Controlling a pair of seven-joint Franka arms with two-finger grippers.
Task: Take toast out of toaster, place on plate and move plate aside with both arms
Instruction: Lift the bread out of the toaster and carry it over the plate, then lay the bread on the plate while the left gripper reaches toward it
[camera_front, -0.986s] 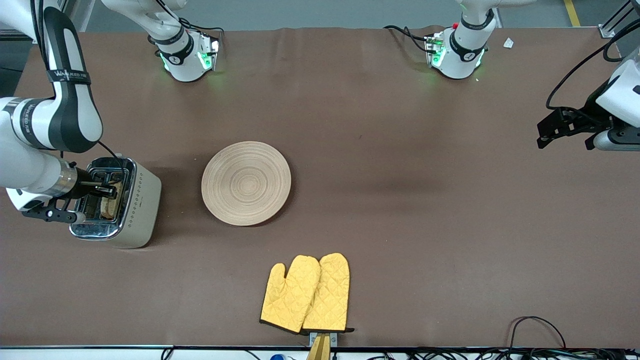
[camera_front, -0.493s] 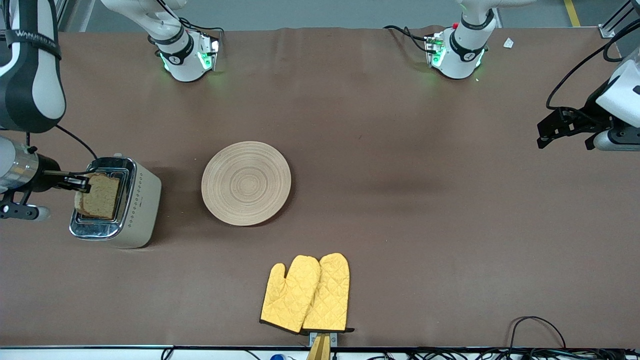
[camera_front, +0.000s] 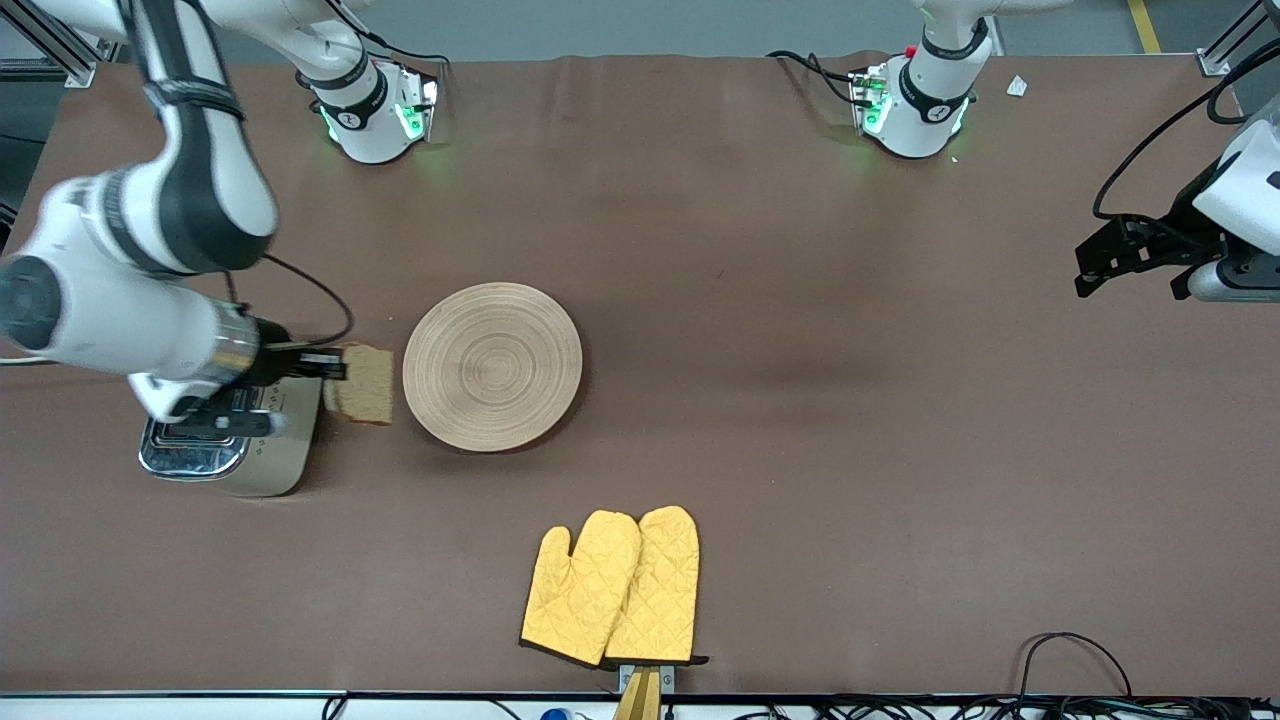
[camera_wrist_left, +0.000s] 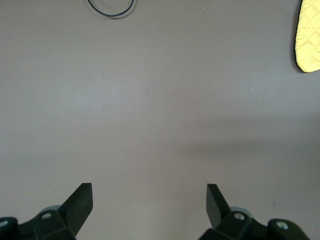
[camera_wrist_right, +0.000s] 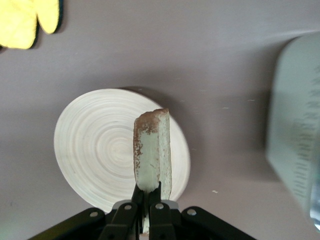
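My right gripper (camera_front: 322, 366) is shut on the toast (camera_front: 364, 397), a squarish light brown slice with a darker crust. It holds the slice in the air between the toaster (camera_front: 235, 440) and the plate (camera_front: 492, 365). In the right wrist view the toast (camera_wrist_right: 152, 155) stands edge-on in the right gripper (camera_wrist_right: 149, 196), with the round tan wooden plate (camera_wrist_right: 95, 150) below it. My left gripper (camera_front: 1090, 262) waits, open and empty, over the table's left-arm end. In the left wrist view the left gripper (camera_wrist_left: 149, 202) has only bare table between its fingers.
A silver toaster sits near the right arm's end of the table and shows blurred in the right wrist view (camera_wrist_right: 295, 155). A pair of yellow oven mitts (camera_front: 612, 587) lies near the front edge. A black cable (camera_front: 1075, 650) loops at the front edge toward the left arm's end.
My right gripper lifted the toast out of the toaster slot and carried it toward the plate. The left arm has not moved.
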